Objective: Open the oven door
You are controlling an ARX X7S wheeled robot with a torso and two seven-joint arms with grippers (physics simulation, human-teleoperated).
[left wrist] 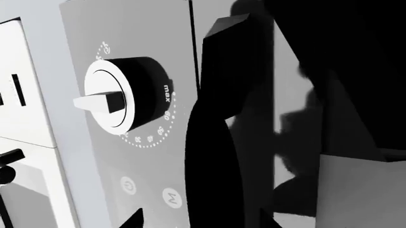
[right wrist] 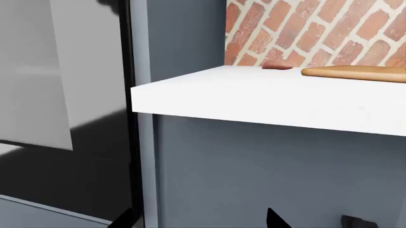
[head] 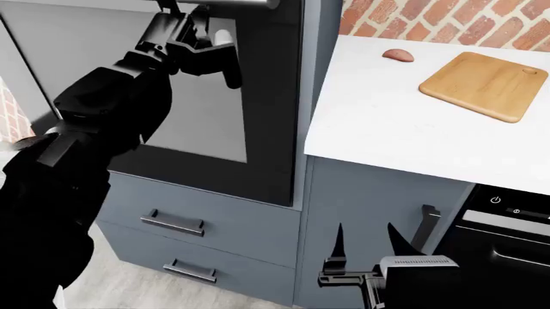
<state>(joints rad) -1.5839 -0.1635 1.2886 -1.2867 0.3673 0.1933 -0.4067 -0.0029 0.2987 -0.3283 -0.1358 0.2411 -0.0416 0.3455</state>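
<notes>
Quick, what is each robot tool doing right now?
Left tool: up at the brushed-steel bar handle of the black-framed oven door; grip cannot be told.
Right tool: open, holding nothing.

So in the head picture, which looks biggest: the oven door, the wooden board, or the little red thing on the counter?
1. Oven door, biggest by far.
2. Wooden board.
3. Little red thing, smallest.
The board and red thing sit farther back, but the gaps are too big to change the order.

Red brick wall (head: 429, 22) behind white counter (head: 387, 129); grey drawers (head: 206, 212), apparently pale floor (head: 129, 286).
</notes>
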